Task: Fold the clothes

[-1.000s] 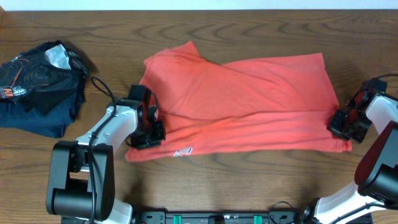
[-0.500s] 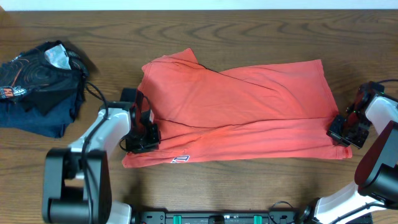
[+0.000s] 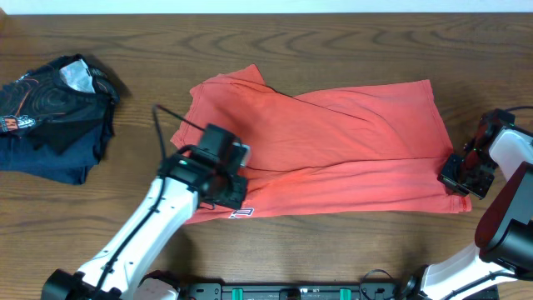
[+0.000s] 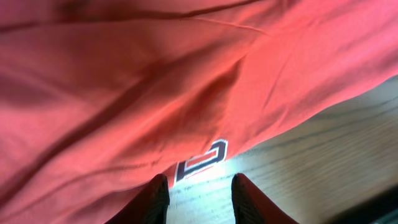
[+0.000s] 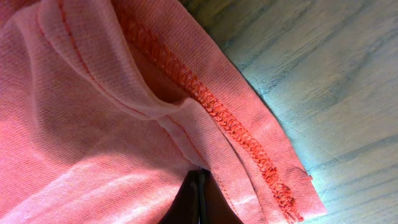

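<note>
From above we see the red T-shirt (image 3: 333,142) spread on the table (image 3: 333,42), a dark garment (image 3: 50,117) at far left, the left gripper (image 3: 231,193) over its near-left edge and the right gripper (image 3: 455,176) at its right corner. Only the left wrist view shows fingers (image 4: 157,198) apart and empty, near a white letter (image 4: 202,163). The right wrist view shows jaws pinched shut on the hem (image 5: 205,106).

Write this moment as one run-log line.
task: fold clothes | left gripper: open, over T-shirt near edge | right gripper: shut on T-shirt hem
</note>
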Controlling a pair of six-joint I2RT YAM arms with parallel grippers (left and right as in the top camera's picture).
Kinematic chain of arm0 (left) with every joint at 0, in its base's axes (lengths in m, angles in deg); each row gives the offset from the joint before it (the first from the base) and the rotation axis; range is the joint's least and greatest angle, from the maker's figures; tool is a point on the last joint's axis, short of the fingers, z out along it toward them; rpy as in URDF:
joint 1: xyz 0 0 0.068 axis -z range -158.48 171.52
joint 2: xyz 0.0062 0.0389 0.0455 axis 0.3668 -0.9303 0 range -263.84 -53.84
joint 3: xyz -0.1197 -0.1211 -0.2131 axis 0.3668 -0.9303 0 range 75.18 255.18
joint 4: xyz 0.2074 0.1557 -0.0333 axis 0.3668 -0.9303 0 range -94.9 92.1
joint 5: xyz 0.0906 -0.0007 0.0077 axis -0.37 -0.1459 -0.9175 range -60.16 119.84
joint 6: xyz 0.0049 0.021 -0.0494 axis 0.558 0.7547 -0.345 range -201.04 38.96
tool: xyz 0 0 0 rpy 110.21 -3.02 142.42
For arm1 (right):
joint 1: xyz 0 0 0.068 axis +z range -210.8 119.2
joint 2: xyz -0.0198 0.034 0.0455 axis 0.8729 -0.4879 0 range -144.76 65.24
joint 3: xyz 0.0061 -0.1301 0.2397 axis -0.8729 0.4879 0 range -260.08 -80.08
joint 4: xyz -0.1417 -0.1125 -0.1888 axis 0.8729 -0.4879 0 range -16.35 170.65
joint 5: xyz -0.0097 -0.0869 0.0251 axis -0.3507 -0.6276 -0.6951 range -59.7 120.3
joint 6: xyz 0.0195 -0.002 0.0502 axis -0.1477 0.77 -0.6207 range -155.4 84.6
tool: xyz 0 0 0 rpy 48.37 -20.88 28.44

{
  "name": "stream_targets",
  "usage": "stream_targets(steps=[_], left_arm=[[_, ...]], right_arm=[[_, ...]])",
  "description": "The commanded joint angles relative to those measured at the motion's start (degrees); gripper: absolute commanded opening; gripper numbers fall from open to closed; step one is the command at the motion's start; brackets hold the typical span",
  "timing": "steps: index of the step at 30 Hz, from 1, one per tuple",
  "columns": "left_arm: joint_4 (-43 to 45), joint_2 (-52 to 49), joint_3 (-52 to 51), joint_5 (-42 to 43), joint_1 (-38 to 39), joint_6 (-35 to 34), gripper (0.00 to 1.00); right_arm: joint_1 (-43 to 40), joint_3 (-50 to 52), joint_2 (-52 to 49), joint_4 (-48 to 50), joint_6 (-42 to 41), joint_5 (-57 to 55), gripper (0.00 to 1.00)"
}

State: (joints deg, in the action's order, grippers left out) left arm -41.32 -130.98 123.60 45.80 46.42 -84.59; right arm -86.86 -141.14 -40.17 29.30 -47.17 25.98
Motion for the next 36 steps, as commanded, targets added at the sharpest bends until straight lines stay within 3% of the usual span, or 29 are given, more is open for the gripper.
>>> stream_targets(steps=[1,5,26,30,36], left_arm=[[1.2,-2.0,-1.2,-5.1,3.7,1.4,0.36],[1.3,-5.5,-1.3,-10.4,6.6,1.4,0.36],[7.3,-13.4,-1.3,-13.8,10.6,1.4,0.34],[9.1,-13.5,-1.3,-13.9,10.6,1.2,0.06],[10.8,-13.4,-0.3,-13.9,10.5,-0.2,0.06]], right_arm=[[-0.5,0.8,-1.3,1.2,-1.1,-1.0,0.01],[-0.5,0.8,-1.3,1.2,-1.0,-1.0,0.01],[-0.5,0.8,-1.3,1.3,-1.0,-1.0,0.01],[-0.5,0.8,-1.3,1.2,-1.0,-1.0,0.01],[-0.5,0.8,-1.3,1.2,-1.0,-1.0,0.01]])
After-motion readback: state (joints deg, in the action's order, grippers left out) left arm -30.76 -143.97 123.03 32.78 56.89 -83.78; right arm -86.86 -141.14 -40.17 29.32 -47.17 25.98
